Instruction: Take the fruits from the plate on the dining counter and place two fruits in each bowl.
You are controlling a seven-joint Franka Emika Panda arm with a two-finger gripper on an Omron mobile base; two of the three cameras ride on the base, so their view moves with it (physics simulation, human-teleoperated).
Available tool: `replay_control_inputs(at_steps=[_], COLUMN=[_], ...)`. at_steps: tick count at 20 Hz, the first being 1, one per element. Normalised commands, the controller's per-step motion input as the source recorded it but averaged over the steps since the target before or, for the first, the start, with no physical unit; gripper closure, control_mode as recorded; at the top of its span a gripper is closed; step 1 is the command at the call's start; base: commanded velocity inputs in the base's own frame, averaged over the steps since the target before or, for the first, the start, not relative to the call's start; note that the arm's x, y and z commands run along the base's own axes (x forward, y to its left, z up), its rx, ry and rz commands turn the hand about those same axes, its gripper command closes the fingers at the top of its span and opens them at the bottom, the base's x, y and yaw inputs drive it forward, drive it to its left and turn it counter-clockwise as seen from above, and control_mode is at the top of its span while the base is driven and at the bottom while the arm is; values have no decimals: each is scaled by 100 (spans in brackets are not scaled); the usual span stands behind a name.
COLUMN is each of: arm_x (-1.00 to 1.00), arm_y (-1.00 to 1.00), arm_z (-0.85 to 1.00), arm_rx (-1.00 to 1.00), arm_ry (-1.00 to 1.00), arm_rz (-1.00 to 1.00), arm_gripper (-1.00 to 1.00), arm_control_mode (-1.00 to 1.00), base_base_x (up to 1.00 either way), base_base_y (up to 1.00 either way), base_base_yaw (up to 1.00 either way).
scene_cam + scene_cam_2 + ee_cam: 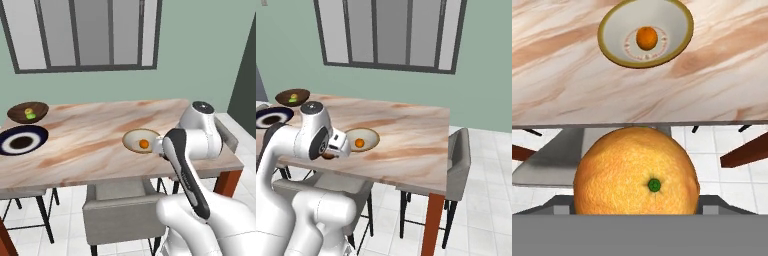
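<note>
We hold an orange (636, 172) between our fingers (712, 206), half-open around it, just short of the bench (712, 85) edge.

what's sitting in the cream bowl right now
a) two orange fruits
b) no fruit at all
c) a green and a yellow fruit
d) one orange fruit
d: the cream bowl holds a single orange fruit at its centre, while a second orange fruit sits between the fingers of the gripper, held off the edge of the dining counter and not yet in the bowl.
</note>
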Motion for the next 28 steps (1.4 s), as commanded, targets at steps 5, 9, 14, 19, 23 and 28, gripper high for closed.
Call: replay_control_inputs(at_steps=[5,9,14,19,23,28], arm_x=[98,100,100,97,69,53], arm_y=[0,0,-3,0,3,11], arm_z=[1,8,20,-43,-100,-66], arm_rx=[-1,-3,-6,-5,0,0], arm_ry=[17,26,27,9,0,-5], arm_rz=[2,3,8,6,0,0], arm_gripper=[100,100,100,100,100,100], arm_control_mode=[-100,-100,-100,-100,-100,-100], base_base_x=[0,0,0,0,0,0], base_base_y=[0,0,0,0,0,0], base_base_yaw=[0,0,0,0,0,0])
